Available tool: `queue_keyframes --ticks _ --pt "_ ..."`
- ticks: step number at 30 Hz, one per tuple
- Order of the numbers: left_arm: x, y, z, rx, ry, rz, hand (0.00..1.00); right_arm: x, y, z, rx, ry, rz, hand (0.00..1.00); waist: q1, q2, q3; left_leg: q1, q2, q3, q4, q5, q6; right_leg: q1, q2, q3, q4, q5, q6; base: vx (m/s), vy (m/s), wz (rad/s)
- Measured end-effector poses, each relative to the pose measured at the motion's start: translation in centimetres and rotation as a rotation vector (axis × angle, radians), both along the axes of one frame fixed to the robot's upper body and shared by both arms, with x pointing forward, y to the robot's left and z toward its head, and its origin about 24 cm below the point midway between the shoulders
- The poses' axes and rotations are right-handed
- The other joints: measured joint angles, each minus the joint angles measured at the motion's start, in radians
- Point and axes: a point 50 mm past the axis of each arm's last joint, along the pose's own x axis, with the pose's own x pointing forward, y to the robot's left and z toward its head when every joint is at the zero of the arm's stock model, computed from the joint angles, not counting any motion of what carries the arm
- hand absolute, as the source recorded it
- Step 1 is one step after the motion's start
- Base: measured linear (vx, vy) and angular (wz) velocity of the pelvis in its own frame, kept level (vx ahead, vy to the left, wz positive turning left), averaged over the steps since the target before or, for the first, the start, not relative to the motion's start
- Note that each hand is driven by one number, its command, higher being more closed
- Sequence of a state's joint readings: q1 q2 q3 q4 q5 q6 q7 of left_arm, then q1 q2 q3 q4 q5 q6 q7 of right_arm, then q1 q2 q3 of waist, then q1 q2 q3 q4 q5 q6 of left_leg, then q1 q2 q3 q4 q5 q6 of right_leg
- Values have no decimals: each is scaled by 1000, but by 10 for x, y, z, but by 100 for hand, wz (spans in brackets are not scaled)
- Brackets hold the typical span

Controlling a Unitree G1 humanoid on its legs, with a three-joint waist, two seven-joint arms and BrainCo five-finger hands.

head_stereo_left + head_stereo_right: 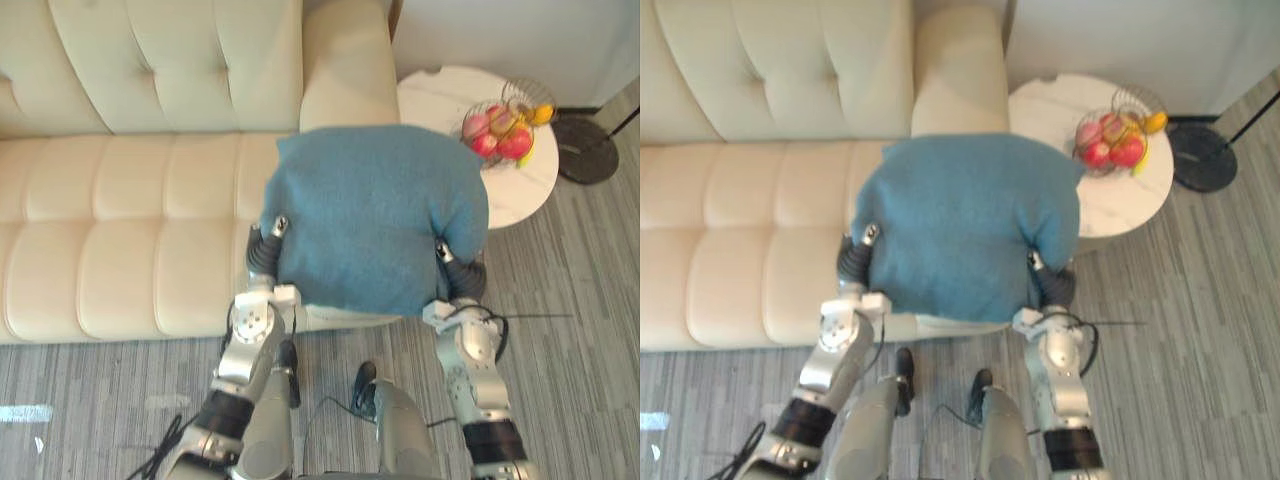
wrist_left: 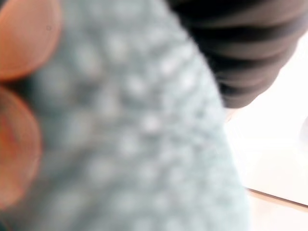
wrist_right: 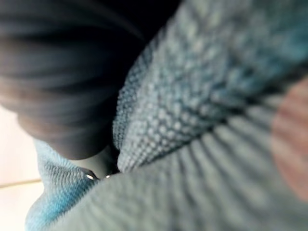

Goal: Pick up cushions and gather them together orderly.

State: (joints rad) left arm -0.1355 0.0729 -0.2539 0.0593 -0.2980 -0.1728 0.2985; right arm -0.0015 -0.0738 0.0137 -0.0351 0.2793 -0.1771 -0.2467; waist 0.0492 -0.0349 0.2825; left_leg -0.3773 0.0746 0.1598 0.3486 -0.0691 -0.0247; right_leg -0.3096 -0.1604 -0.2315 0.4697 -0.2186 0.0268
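One blue cushion (image 1: 375, 215) in play, held between both hands. Left hand (image 1: 278, 227) is on its left edge and right hand (image 1: 443, 250) on its right edge. On each, one silver-tipped digit is hooked over the top face and the rest of the fingers are under the fabric, so both sets of fingers are clamped on the cushion. In the right wrist view the knit bunches into creases beside the dark ribbed cover. In the left wrist view the knit lies right against the cover.

Cushion sits over the right end of the cream sofa (image 1: 130, 240) seat, with a strip of the seat front showing past its near edge. It is held clear of the seat. Its far edge lies across the sofa's right armrest in view.

Beyond, right of the armrest: round white worktop (image 1: 440, 100), partly covered in view by the cushion's right corner. On it stands a wire basket (image 1: 466, 122) holding red fruit (image 1: 515, 143), a pinkish one and a yellow piece (image 1: 541, 114).

Furthest right, a dark round base (image 1: 588, 150) on the floor, just beside the worktop.
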Motion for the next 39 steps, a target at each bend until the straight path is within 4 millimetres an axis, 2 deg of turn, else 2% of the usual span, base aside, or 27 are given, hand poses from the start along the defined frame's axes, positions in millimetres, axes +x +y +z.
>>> queue_keyframes --ticks 4,9,14,17,18,19,20,21,22,23,24,26,27,28,29,30,31,32,34,35,36,37,38,39 --pt "-25 0 -22 -11 72 -28 100 -22 -2 -11 -32 44 -6 100 -1 2 -63 81 -18 -12 -47 0 0 76 4 27 -26 -11 15 119 -17 14" --pt "-52 3 -44 -50 163 -27 100 -41 0 -27 -59 114 10 100 6 27 -141 176 -30 -29 -101 -3 -6 184 9 24 -83 -15 19 44 -9 5" --pt "-58 4 -47 -77 180 -32 100 -45 2 -30 -59 129 17 100 8 35 -146 167 -41 -101 -92 20 -18 219 11 -31 -72 -30 8 -37 -51 44" --pt "-57 3 -39 -97 145 -36 100 -41 1 -19 -79 81 10 100 4 42 -153 80 -66 -178 -109 58 -38 143 -9 -87 2 -64 -15 -137 -88 98" --pt "-55 1 -36 -109 136 -46 100 -36 -1 -13 -108 58 -5 100 4 43 -160 57 -36 -89 -127 39 -13 127 -45 -164 -16 -53 -29 -210 -43 115" --pt "-54 -1 -36 -110 133 -53 100 -35 -3 -12 -115 53 -13 100 -3 44 -160 40 -15 -52 -86 17 11 126 -52 -179 -18 -49 -30 -228 -23 108" --pt "-54 -3 -35 -110 131 -64 100 -33 -4 -10 -115 45 -27 100 -4 46 -161 21 32 43 23 -21 40 131 -67 -211 -20 -43 -35 -124 3 88" --pt "-54 -5 -38 -115 144 -69 100 -32 -5 -10 -115 46 -35 100 -8 47 -163 40 95 145 114 -48 51 157 -88 -253 -31 -37 -37 -119 20 129" --pt "-53 -9 -47 -113 179 -83 100 -32 -9 -12 -127 58 -44 100 -31 52 -176 88 165 245 164 -78 52 196 -102 -311 -77 -13 -21 -53 23 103" --pt "-53 -9 -48 -112 182 -84 100 -32 -10 -12 -130 59 -44 100 -33 55 -179 92 172 257 165 -82 53 200 -103 -316 -84 -8 -18 -24 81 107" --pt "-53 -13 -56 -105 212 -98 100 -28 -15 -14 -158 68 -47 100 -53 78 -200 138 228 346 156 -102 41 221 -109 -356 -133 28 0 7 152 75" --pt "-50 -25 -63 -107 247 -139 100 -23 -28 -20 -198 100 -77 100 -63 108 -221 198 263 405 89 -104 17 229 -120 -395 -188 88 35 11 354 82" --pt "-49 -29 -66 -103 261 -155 100 -23 -33 -24 -207 124 -93 100 -66 118 -226 223 260 401 28 -69 -3 241 -119 -415 -214 114 56 9 307 57" --pt "-50 -30 -69 -102 270 -159 100 -23 -34 -27 -215 139 -99 100 -67 124 -231 239 252 389 -8 -70 -57 244 -118 -423 -226 127 67 18 328 56" --pt "-50 -27 -74 -80 291 -165 100 -21 -33 -36 -209 178 -103 100 -67 106 -228 240 213 372 -29 -76 -96 256 -138 -421 -257 168 82 9 449 54" --pt "-53 -20 -82 -47 324 -164 100 -22 -29 -43 -196 215 -95 100 -68 77 -216 236 178 347 -11 -93 -67 278 -164 -411 -275 206 89 14 541 53" --pt "-55 -17 -85 -35 338 -162 100 -22 -27 -47 -187 229 -88 100 -68 66 -213 235 168 340 1 -101 -54 284 -178 -407 -272 213 92 17 531 70" --pt "-60 -10 -91 -11 371 -153 100 -24 -20 -54 -165 264 -68 100 -67 46 -212 214 137 303 54 -135 -16 293 -220 -392 -236 233 93 32 408 59" --pt "-62 -5 -94 -12 381 -138 100 -24 -18 -55 -167 269 -54 100 -55 47 -209 209 115 286 64 -164 -8 262 -248 -341 -163 256 66 31 382 38" --pt "-63 -2 -95 -11 386 -126 100 -23 -16 -56 -166 272 -39 100 -52 49 -204 207 102 268 63 -176 6 213 -265 -270 -80 267 29 29 251 54" --pt "-61 4 -93 -8 376 -112 100 -22 -12 -59 -156 281 -21 100 -63 45 -194 210 92 224 37 -187 19 133 -211 -91 62 155 -16 35 180 62" --pt "-61 5 -91 -8 370 -109 100 -22 -11 -59 -154 281 -18 100 -67 43 -190 212 86 212 28 -193 29 117 -180 -46 85 129 -7 52 90 74" --pt "-60 6 -89 -4 359 -109 100 -22 -8 -60 -143 279 -14 100 -71 34 -183 229 70 199 -1 -185 24 81 -100 51 109 72 16 73 69 46" --pt "-59 7 -88 -2 354 -109 100 -21 -7 -59 -139 275 -11 100 -72 28 -175 256 46 195 -39 -175 21 51 -24 122 96 36 20 107 56 59"
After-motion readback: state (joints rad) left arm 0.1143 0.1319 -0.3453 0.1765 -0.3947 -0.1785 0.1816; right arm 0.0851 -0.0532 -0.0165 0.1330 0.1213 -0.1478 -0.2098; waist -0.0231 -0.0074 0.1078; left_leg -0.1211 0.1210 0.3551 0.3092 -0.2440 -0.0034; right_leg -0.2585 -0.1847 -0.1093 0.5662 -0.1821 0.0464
